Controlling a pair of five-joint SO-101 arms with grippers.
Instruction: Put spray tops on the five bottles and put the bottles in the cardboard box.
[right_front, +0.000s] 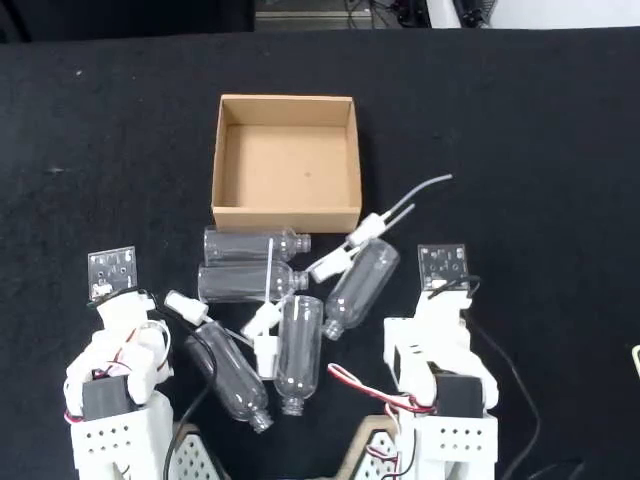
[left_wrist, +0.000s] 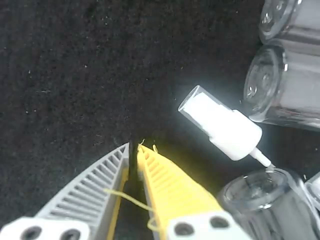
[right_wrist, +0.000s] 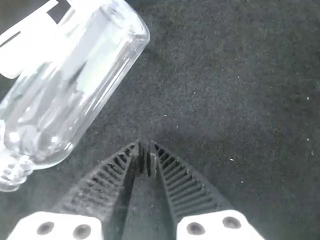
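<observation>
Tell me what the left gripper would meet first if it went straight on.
Likely only the black table: the left gripper points at a bare patch, and the nearest spray top lies off to one side.

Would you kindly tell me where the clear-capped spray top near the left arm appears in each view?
High view: the spray top lies lower left of two side-by-side bottle bases.
Left wrist view: it lies beyond the shut left fingers.
Right wrist view: faces a bottle instead.
Shared landmark: those bottle bases.
</observation>
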